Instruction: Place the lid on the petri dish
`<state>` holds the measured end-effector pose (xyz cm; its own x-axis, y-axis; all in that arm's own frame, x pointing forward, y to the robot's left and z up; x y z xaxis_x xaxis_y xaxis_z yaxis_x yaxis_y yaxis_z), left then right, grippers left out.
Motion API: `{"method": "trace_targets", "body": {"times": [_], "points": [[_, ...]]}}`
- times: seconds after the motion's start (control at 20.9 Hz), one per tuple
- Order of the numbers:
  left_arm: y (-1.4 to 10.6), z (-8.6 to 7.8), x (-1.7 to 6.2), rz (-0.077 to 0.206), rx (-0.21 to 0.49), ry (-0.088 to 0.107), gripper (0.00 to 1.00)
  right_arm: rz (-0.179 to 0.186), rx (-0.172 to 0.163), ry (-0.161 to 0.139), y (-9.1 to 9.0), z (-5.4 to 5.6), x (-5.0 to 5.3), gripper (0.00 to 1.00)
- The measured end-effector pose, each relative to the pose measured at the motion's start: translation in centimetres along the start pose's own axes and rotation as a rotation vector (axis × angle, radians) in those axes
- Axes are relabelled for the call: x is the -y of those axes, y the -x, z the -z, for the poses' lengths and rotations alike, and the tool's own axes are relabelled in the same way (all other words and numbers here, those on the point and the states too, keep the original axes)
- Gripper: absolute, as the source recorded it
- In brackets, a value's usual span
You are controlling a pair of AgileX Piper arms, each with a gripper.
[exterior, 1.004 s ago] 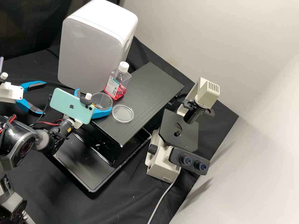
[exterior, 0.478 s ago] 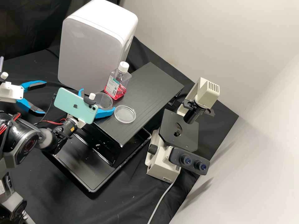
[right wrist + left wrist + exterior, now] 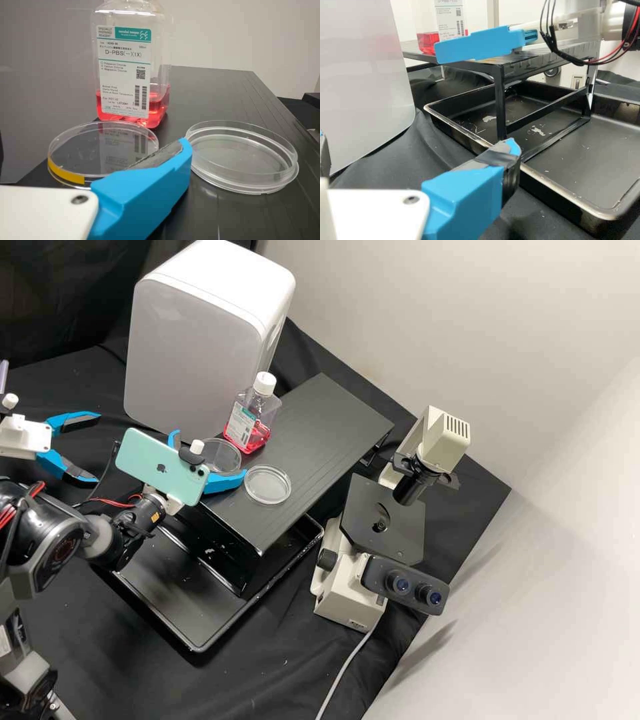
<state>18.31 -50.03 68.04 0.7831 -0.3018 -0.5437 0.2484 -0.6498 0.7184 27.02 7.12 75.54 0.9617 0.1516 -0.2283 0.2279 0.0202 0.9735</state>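
On the black raised platform [image 3: 320,420] lie two clear round pieces. The lid [image 3: 220,453], marked with a yellow tape strip [image 3: 62,169], lies flat between the blue fingers of my right gripper [image 3: 217,457], which is open. One finger [image 3: 150,190] has its pad against the lid's rim. The petri dish [image 3: 267,484] [image 3: 242,156] rests just beyond the fingertip, apart from the lid. My left gripper [image 3: 93,448] hangs open and holds nothing, off the platform at the bench's left. Its finger [image 3: 470,195] points toward the tray.
A flask of pink liquid [image 3: 248,417] [image 3: 131,70] stands right behind the lid. A big white box [image 3: 207,333] sits behind that. A black tray [image 3: 200,600] [image 3: 580,165] lies under the platform, and a microscope [image 3: 393,520] stands to the right.
My right gripper slid slightly forward along the platform around the lid a second ago, then held still. The petri dish shifted a touch. The left arm stayed put.
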Motion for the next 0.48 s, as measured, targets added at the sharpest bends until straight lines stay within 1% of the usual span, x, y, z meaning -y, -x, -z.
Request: {"method": "trace_targets", "body": {"times": [0.48], "points": [[0.0,0.0,0.0,0.0,0.0,0.0,1.0,-0.011,0.005,-0.001,-0.02,-0.23,-0.23,0.0]]}}
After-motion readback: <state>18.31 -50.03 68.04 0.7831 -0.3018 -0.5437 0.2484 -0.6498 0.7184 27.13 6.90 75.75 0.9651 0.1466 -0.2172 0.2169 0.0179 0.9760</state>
